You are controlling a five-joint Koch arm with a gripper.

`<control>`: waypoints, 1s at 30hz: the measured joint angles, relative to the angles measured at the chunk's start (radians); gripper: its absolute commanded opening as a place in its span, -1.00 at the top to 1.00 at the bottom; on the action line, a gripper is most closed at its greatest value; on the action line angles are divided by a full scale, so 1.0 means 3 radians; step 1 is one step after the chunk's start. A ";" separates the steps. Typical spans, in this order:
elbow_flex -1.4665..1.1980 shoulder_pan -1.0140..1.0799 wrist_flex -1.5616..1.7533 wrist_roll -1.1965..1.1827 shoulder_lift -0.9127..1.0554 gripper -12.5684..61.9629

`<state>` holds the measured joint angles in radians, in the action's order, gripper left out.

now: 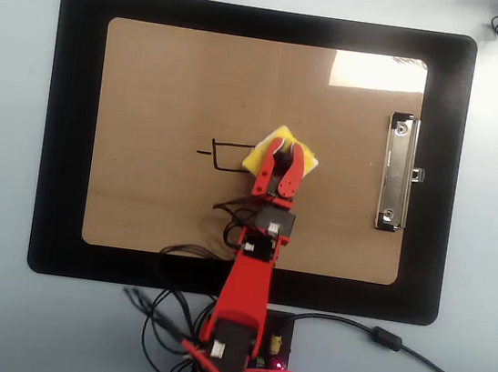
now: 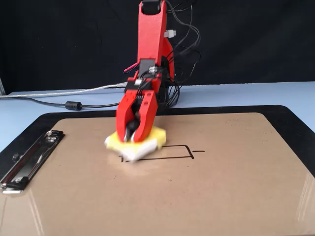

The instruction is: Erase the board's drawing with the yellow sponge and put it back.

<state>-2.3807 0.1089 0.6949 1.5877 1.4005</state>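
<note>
Your gripper [image 2: 132,139] was clamped on the sponge [image 1: 267,152], mid-board [image 1: 137,199], over the drawing's [image 1: 230,156] clip-side end. Risk: sponge twisting in the grip, leaving streaks toward the far edge.
</note>
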 measured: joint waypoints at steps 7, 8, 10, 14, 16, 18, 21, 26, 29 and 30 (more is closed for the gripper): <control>0.0598 0.0174 0.0148 0.0010 -0.0767 0.88; 0.0430 0.0210 0.0164 0.0010 -0.0644 0.88; -0.0281 0.0251 0.0179 0.0010 -0.0169 0.88; -0.1043 0.0251 0.0159 0.0010 0.0578 0.88; -0.1084 0.0256 0.0112 0.0005 0.0675 0.88; -0.0951 0.0271 0.0107 -0.0005 0.0537 0.88; -0.0210 0.0327 0.0118 -0.0005 -0.0031 0.88; 0.0777 0.0383 0.0194 0.0005 -0.0987 0.88; 0.0430 0.0332 0.0215 0.0010 -0.0747 0.88; 0.0276 0.0332 0.0215 0.0010 -0.0603 0.88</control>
<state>-2.2979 0.2086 0.7593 1.5907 1.2195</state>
